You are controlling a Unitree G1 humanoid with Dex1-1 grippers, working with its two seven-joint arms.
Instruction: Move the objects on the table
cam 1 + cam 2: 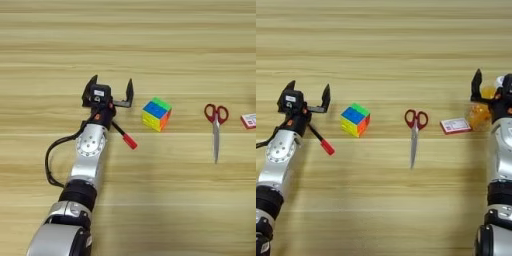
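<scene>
the left gripper (111, 90) hovered open at the counter's (150, 40) left, above the pen (124, 136), with the puzzle cube (156, 113) just right of it, the scissors (216, 125) further right, and the right gripper (491, 85), fingers unreadable, at the right edge.

No legible text, number or brand is found anywhere. Printing is seen on the small red and white card (455, 125) on the desk (386, 45), and a white label on the left gripper (111, 92), but neither can be read.
</scene>
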